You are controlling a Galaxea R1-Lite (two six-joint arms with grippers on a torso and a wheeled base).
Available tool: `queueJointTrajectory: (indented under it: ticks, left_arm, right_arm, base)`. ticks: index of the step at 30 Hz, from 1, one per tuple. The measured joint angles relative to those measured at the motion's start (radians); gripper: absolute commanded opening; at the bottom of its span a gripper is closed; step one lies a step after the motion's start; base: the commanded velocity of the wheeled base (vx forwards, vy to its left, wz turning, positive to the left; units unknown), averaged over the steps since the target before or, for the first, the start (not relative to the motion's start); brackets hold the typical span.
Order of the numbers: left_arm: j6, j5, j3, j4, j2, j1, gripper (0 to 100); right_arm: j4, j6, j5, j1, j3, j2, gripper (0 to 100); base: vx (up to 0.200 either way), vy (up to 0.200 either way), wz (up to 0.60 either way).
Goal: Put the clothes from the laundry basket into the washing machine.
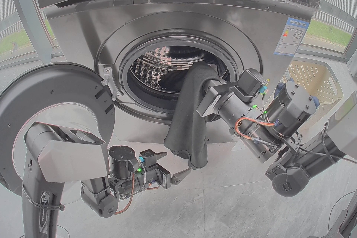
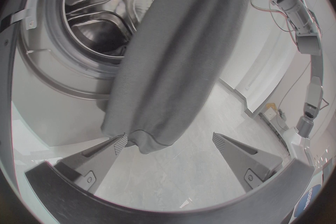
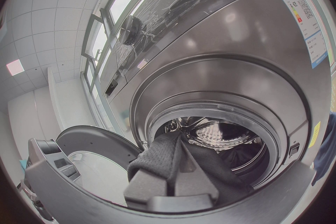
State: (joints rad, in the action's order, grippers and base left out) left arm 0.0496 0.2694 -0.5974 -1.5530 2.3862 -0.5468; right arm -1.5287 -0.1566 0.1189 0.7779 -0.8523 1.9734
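dark garment (image 1: 187,119) clamped in right claw (image 3: 173,179).

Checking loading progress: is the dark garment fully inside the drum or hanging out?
Hanging out. The dark garment hangs down in front of the washing machine opening, its lower end dangling toward the floor.
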Motion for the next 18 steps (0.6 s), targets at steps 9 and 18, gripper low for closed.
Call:
queueJointTrajectory:
  ticks: [9,18]
  left_arm:
    - [0.001,0.011,-0.024,0.0,0.002,-0.037,100]
    - [0.004,-0.016,-0.162,0.0,0.053,-0.045,100]
  right_arm:
    - [0.0,0.0,0.001,-0.002,-0.011,0.007,0]
    - [-0.003,0.0,0.001,0.002,-0.011,0.015,0]
  base:
    - [0.0,0.0,0.0]
    - [0.0,0.0,0.0]
